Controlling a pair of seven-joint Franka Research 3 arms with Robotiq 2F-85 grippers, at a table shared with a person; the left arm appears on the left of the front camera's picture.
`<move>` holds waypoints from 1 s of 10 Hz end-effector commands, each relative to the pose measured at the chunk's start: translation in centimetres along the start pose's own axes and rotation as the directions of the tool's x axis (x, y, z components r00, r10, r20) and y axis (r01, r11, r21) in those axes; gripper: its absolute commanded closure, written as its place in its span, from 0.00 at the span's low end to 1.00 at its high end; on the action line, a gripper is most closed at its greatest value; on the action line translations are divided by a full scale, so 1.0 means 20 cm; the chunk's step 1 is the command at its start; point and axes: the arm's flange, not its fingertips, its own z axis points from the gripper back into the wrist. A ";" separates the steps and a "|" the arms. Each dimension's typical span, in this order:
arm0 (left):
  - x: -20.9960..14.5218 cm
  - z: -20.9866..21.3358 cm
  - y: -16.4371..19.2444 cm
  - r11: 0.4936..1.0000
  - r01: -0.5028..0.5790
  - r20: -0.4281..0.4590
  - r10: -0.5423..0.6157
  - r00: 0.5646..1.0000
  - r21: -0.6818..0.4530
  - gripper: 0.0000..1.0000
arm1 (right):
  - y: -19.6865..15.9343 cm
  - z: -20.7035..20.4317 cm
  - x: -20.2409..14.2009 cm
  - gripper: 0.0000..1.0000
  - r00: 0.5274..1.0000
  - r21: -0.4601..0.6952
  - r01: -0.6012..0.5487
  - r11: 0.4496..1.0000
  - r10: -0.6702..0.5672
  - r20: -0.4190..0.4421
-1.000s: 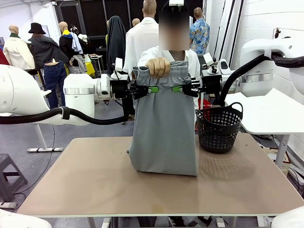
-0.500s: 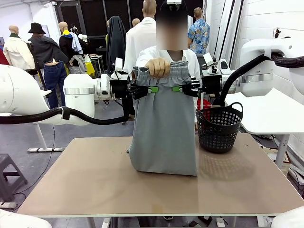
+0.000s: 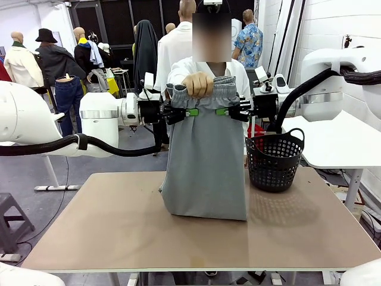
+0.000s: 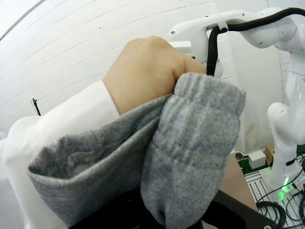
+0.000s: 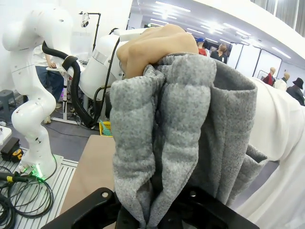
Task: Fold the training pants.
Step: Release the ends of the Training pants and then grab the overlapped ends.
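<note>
The pants (image 3: 205, 161) hang upright over the middle of the table (image 3: 119, 226), waistband at the top, and their lower end rests bunched on the tabletop. At 12 o'clock on the pants, a person's hand (image 3: 197, 84) is closed in a fist around the gathered waistband and holds it up from the far side. Just below the waistband, we see the left gripper (image 3: 189, 112) reaching in level from 9 o'clock and the right gripper (image 3: 223, 111) reaching in level from 3 o'clock; their green pads sit on the front of the cloth, close to each other, either side of the middle. Each gripper is pinched tight on a fold of the pants. In the left wrist view, the grey ribbed cloth (image 4: 190, 157) rises from between the black fingers, with the fist (image 4: 143, 71) above it at 11 o'clock and a white sleeve (image 4: 71, 119) running off toward 8 o'clock. In the right wrist view, the bunched cloth (image 5: 181, 124) likewise stands up out of the fingers, with the fist (image 5: 152, 45) at 12 o'clock. At 3 o'clock from the pants a basket (image 3: 274, 161) stands on the table, just beside the cloth.
</note>
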 end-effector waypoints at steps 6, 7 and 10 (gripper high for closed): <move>0.01 0.03 -0.04 0.999 -0.034 0.015 0.034 0.999 0.015 0.00 | 0.04 0.03 0.02 0.00 0.998 0.011 0.058 0.998 -0.058 0.009; 0.00 0.03 -0.05 0.999 -0.035 0.014 0.035 0.999 0.015 0.00 | 0.04 0.03 0.02 0.00 0.998 0.011 0.059 0.998 -0.059 0.007; 0.01 0.04 -0.05 0.999 -0.040 0.017 0.039 0.999 0.022 0.00 | 0.04 0.04 0.02 0.00 0.998 0.003 0.065 0.998 -0.065 0.004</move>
